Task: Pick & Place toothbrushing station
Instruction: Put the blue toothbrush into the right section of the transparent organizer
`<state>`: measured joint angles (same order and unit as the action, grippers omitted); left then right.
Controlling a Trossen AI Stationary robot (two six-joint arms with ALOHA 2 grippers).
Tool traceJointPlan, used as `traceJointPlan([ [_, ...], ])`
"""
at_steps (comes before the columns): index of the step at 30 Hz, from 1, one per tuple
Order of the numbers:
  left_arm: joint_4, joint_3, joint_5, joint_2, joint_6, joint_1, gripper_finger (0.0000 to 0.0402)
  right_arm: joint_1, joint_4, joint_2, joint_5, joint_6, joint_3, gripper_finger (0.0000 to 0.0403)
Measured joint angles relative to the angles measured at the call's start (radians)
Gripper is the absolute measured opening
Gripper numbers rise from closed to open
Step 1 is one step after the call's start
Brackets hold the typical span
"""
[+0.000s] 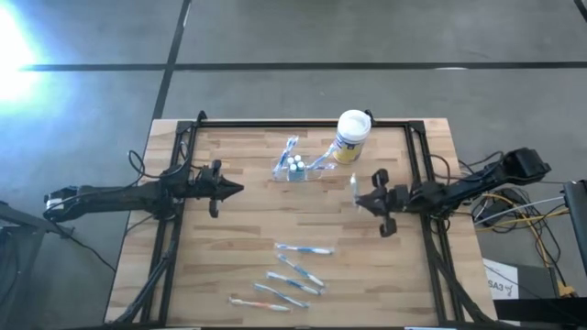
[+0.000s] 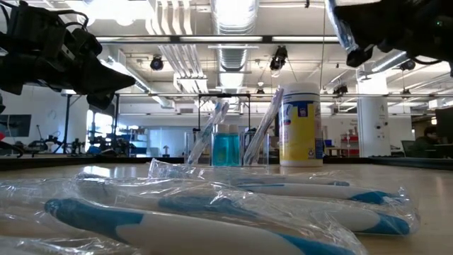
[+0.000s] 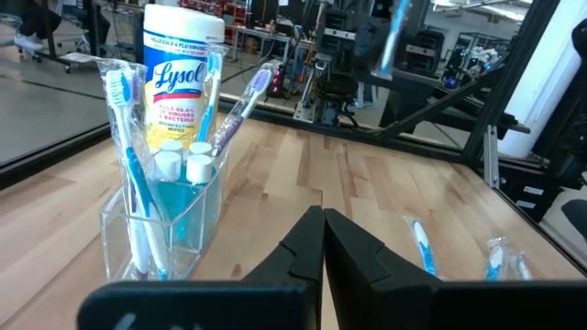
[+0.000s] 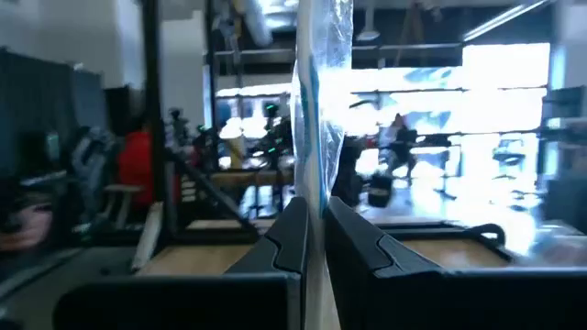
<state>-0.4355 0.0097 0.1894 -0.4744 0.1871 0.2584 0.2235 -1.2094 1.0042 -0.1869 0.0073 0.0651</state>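
Note:
The toothbrushing station (image 1: 295, 169) is a low clear plastic holder standing at the table's far middle. It holds several toothbrushes and a blue-liquid insert, and it also shows in the left wrist view (image 3: 165, 225) and the low view (image 2: 226, 149). My left gripper (image 1: 237, 190) is shut and empty, left of the holder and above the table. My right gripper (image 1: 359, 199) is right of the holder, shut on a wrapped blue-and-white toothbrush (image 4: 318, 92). That toothbrush also shows in the low view (image 2: 341, 30). My right gripper pinches the wrapped toothbrush between its two fingers, on the wrapper low on the shaft (image 4: 315, 203). The fingers lie level, pointing toward the table's left, across the brush. The brush stands upright above the fingers, lifted clear of the table.
A white Lysol canister (image 1: 352, 136) with a yellow label stands just right of and behind the holder. Several wrapped toothbrushes (image 1: 295, 270) lie near the table's near edge. A dark frame rail (image 1: 303, 123) runs round the table's far and side edges.

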Motion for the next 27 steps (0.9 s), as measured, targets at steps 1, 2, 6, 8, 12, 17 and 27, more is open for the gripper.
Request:
traceJointPlan([
  [1, 0.0, 0.0, 0.0, 0.0, -0.001, 0.0, 0.0015, -0.004, -0.01, -0.008, -0.005, -0.007, -0.009, 0.0018],
  [2, 0.0, 0.0, 0.0, 0.0, -0.002, 0.0, 0.0017, -0.005, -0.013, -0.02, -0.011, -0.014, -0.018, 0.0018],
  [6, 0.0, 0.0, 0.0, 0.0, -0.003, 0.0, 0.0021, -0.016, -0.01, -0.055, -0.026, -0.031, -0.05, 0.0018],
  [8, 0.0, 0.0, 0.0, 0.0, -0.003, 0.0, 0.002, -0.016, -0.009, -0.069, -0.028, -0.05, -0.057, 0.0018],
  [12, -0.004, 0.001, 0.0, 0.0, -0.003, 0.0, 0.0016, -0.016, -0.005, -0.07, -0.026, -0.098, -0.057, 0.0018],
  [17, -0.008, 0.001, 0.002, 0.0, -0.033, 0.0, 0.0012, -0.03, -0.003, -0.083, -0.024, -0.167, -0.057, 0.0018],
  [27, -0.02, 0.045, -0.015, -0.007, -0.022, 0.0, 0.0027, -0.116, 0.004, -0.093, -0.01, -0.138, -0.056, 0.0018],
])
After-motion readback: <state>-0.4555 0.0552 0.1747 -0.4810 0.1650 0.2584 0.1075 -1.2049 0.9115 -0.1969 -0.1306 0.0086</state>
